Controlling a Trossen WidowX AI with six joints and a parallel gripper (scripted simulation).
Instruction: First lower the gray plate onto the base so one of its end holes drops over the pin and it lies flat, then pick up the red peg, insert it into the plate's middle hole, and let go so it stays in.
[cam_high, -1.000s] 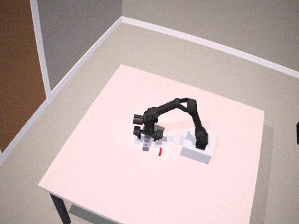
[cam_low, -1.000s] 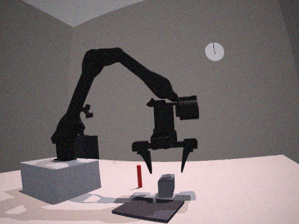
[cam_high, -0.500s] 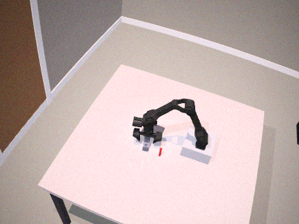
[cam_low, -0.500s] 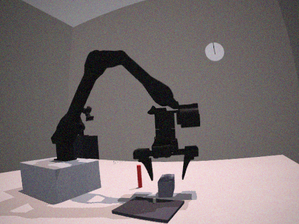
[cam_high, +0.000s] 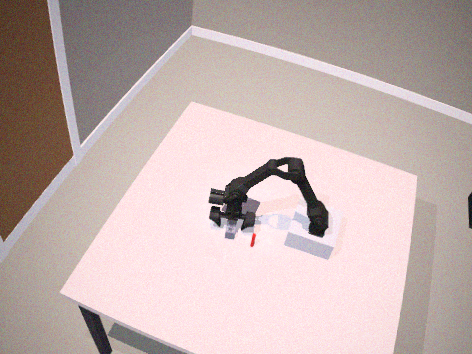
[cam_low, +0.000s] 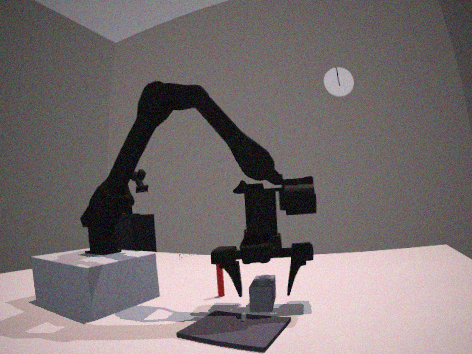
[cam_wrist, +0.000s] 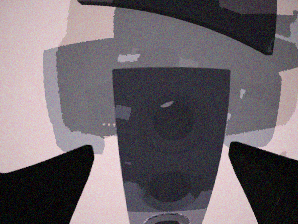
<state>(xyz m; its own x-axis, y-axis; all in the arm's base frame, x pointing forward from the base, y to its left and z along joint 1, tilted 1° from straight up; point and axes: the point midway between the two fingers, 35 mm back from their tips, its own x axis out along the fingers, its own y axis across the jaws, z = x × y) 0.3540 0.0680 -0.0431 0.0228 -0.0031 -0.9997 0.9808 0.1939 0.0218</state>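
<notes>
The gray plate (cam_high: 230, 231) (cam_low: 262, 296) (cam_wrist: 172, 155) is a block with a row of round holes facing up; it rests on the table beside the base. The dark flat base (cam_high: 252, 204) (cam_low: 225, 336) (cam_wrist: 245, 32) lies on the table, with a small light pin (cam_low: 243, 316) near its edge. The red peg (cam_high: 253, 240) (cam_low: 220, 282) stands upright on the table, partly behind a finger in the exterior view, and is outside the wrist view. My gripper (cam_high: 231, 223) (cam_low: 265, 295) (cam_wrist: 162, 152) is open and points down, its fingertips low on either side of the plate with gaps.
The arm is mounted on a pale gray box (cam_high: 308, 244) (cam_low: 95, 287) on the table (cam_high: 165, 265) (cam_low: 400, 290). The peg stands between that box and the plate in the top view. The arm's shadow falls across the plate and base area.
</notes>
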